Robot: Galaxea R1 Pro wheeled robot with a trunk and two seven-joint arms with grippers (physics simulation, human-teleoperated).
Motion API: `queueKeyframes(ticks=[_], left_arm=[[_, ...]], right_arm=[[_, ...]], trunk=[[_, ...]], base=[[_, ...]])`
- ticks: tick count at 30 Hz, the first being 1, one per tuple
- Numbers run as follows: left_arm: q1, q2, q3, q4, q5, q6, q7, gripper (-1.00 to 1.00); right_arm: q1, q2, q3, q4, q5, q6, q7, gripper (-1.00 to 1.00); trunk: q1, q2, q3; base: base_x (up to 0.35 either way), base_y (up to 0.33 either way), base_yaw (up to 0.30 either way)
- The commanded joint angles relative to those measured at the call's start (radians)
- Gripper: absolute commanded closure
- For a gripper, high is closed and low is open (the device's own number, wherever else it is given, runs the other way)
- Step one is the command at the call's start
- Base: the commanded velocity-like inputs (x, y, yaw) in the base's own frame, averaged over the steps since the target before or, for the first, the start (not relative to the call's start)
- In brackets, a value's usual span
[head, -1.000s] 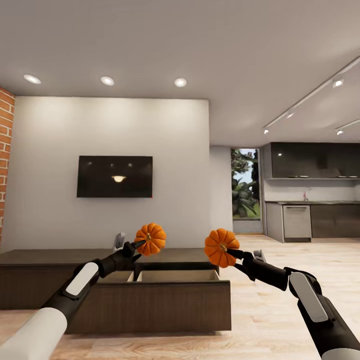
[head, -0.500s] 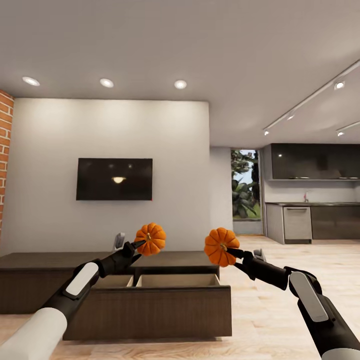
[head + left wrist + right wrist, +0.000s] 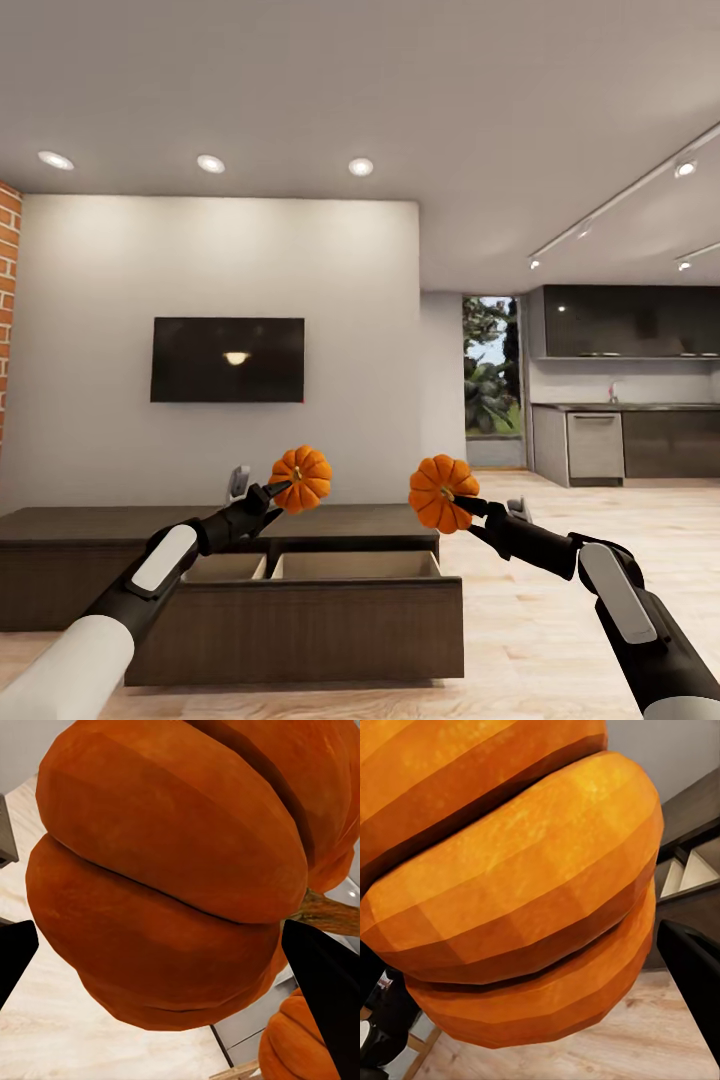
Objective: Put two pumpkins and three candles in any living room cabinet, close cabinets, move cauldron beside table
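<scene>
Nearest, each arm carries its load: the left tool (image 3: 277, 493) is clamped on one ribbed orange pumpkin (image 3: 301, 478), the right tool (image 3: 462, 507) on the other ribbed orange pumpkin (image 3: 441, 494), both held up in the air. Beyond them stands the long low dark brown wooden cabinet (image 3: 90, 585) with a drawer (image 3: 300, 620) pulled open below the left pumpkin. Farther back hangs a black TV screen (image 3: 228, 359). The stowing step looks to be in hand; next I'd expect each pumpkin lowered into that drawer and released.
</scene>
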Motion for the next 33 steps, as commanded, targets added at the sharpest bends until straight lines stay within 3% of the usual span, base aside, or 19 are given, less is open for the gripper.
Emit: queueKeyframes(ticks=[1,30,33], left_arm=[[-0.001,0.001,-0.004,0.000,0.004,0.001,-0.002,1.00],[-0.001,0.001,-0.004,0.000,0.004,0.001,-0.005,1.00],[-0.001,0.001,-0.001,0.000,0.004,0.001,-0.007,1.00]], right_arm=[[-0.001,0.000,-0.002,0.000,0.005,0.005,0.005,1.00],[-0.001,0.000,-0.001,0.004,0.011,0.007,0.004,1.00],[-0.001,0.000,-0.001,0.004,0.012,0.007,0.004,1.00]], trunk=[[-0.004,0.006,0.000],[-0.115,0.209,0.043],[-0.115,0.209,0.038]], base=[[0.000,0.000,0.000],[0.000,0.000,0.000],[0.000,0.000,0.000]])
